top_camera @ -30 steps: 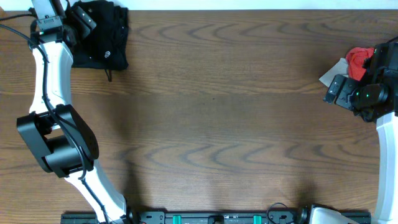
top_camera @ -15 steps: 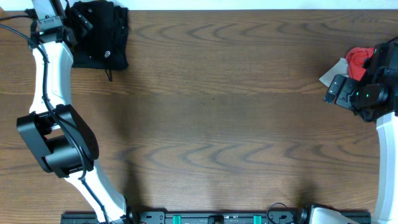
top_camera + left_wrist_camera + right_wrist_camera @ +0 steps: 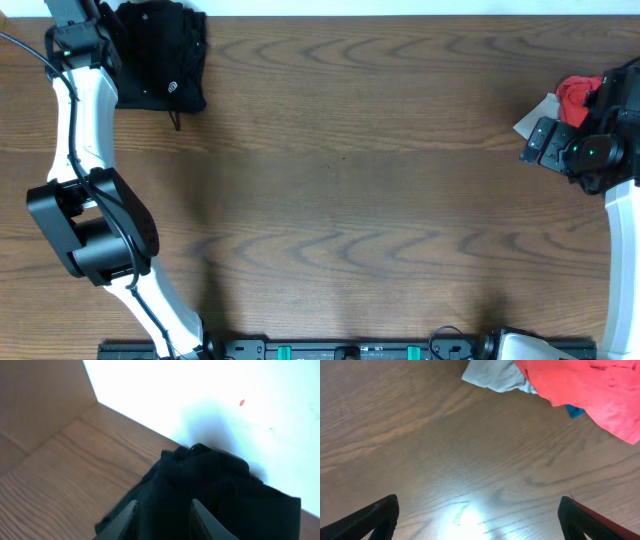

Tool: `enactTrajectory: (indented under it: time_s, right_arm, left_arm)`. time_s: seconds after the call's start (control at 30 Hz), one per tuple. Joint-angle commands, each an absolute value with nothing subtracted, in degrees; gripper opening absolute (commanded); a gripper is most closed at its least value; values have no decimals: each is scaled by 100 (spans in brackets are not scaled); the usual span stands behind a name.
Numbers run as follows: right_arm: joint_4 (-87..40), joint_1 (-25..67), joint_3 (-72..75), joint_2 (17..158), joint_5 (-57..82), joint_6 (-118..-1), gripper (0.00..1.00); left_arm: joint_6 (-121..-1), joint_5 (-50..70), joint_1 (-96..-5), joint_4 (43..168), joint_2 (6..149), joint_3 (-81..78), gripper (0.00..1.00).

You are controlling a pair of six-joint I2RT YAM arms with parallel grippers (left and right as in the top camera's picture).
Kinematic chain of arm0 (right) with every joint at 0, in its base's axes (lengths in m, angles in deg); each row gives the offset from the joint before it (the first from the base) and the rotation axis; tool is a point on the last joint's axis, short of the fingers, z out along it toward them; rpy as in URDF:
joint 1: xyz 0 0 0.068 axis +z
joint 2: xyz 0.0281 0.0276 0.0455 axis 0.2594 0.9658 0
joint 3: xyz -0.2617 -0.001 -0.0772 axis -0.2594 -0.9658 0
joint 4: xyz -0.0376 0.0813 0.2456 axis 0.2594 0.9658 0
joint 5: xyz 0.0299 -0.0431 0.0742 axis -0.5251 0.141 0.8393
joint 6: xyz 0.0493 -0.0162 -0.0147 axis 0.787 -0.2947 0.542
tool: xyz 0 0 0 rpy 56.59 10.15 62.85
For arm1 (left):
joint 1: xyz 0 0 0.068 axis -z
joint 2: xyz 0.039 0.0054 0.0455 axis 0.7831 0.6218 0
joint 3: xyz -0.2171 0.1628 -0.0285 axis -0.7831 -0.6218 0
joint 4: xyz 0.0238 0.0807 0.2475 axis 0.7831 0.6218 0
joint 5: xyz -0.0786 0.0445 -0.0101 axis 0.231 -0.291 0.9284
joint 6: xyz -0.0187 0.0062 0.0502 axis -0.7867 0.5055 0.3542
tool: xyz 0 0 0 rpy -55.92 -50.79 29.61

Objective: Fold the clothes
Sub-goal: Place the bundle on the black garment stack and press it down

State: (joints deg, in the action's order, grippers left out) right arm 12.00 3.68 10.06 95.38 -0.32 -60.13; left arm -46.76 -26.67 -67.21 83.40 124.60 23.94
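right claw (image 3: 479,501) wide apart, nothing between the fingers, just bare desk (image 3: 445,450) under it with a bright glare patch; overhead view puts it by the right edge, roughly mid-way between near and far edge, pointing in toward the desk's middle.

beyond it, toward the far-right corner: loose pile against the right edge; pale grey cloth (image 3: 495,375) lowest and sticking out toward the middle; red garment (image 3: 590,395) crumpled on top of it; blue scrap (image 3: 576,411) peeking out under the red edge; claw apart from the pile, not touching any of it; pile unfolded.

left arm (image 3: 75,120) runs from the near edge up the left edge to the far-left corner; left claw (image 3: 165,517) sits there, fingers moderately apart, narrower gap than the right one; black cloth shows in the gap, but the wrist view is blurred and the fingers do not look clamped on it.

black garment (image 3: 160,60) in the far-left corner, folded into a compact rectangle, touching the far edge, just beside the left claw; small pale round mark on its near side; short strand trailing off its near edge onto the desk.
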Motion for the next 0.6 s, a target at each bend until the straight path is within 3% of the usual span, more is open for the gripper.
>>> enactTrajectory:
  time_s: [0.0,0.57]
  right_arm:
    - [1134,344,968,9579,111,-6083,99]
    - [1044,342,885,9579,124,-6087,99]
  left_arm:
    - [-3876,-2415,-6728,8322,12593,2401,33]
    - [-3513,-2402,-6728,7376,14340,2374,31]
